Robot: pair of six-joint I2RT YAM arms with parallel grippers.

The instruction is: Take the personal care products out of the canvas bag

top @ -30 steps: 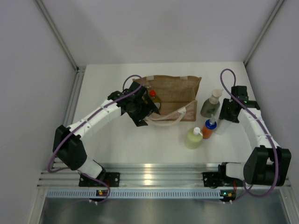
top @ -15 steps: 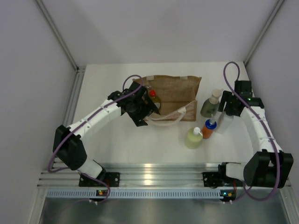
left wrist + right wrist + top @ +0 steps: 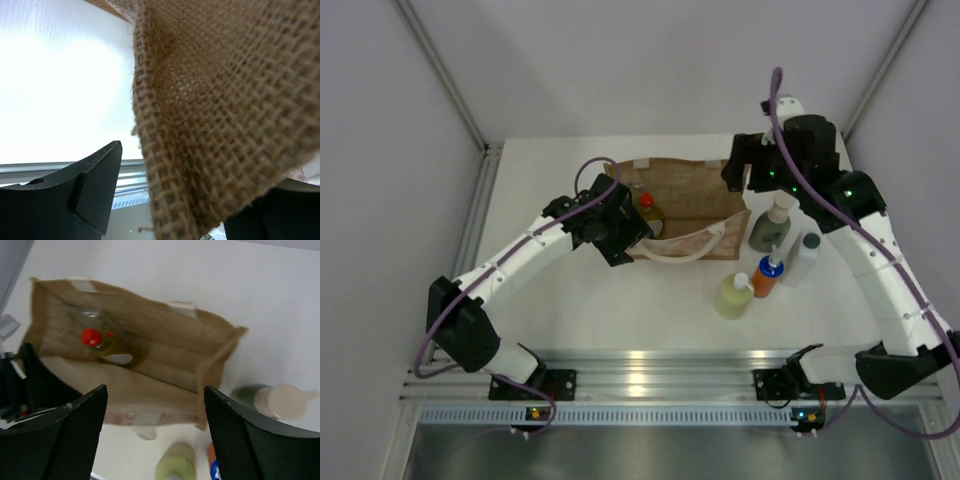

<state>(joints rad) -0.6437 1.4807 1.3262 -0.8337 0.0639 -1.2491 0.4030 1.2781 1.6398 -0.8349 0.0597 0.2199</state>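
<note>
- The tan woven canvas bag [image 3: 695,190] with cream looped handles [image 3: 680,250] sits at the centre of the top view on the white table [image 3: 545,175]. Its mouth is open toward the overhead camera.
- The yellow red-capped bottle [image 3: 102,346] is inside the bag. In the right wrist view it lies tilted against the inner wall at upper left, with the cap pointing to the upper left.
- Four containers stand on the table outside the bag, grouped right of centre in the top view:
  - the grey-green bottle with a beige pump [image 3: 770,225], just beside the bag's right end;
  - the white dark-capped bottle [image 3: 803,256], to the right of the pump bottle;
  - the orange blue-capped bottle [image 3: 767,276], below the pump bottle;
  - the pale-green white-capped bottle [image 3: 733,296], at lower left of the group and just beside the orange one.
- The left gripper [image 3: 628,232] is at the bag's left end. In the left wrist view the black fingers [image 3: 85,195] are spread and the woven bag wall hangs between them. A gap shows between the cloth edge and the left-hand finger. The other finger is mostly hidden behind the cloth.
- The right gripper [image 3: 155,405] is positioned above the bag's upper right corner in the top view. Its camera looks down into the bag. Its fingers are spread wide and hold nothing.
</note>
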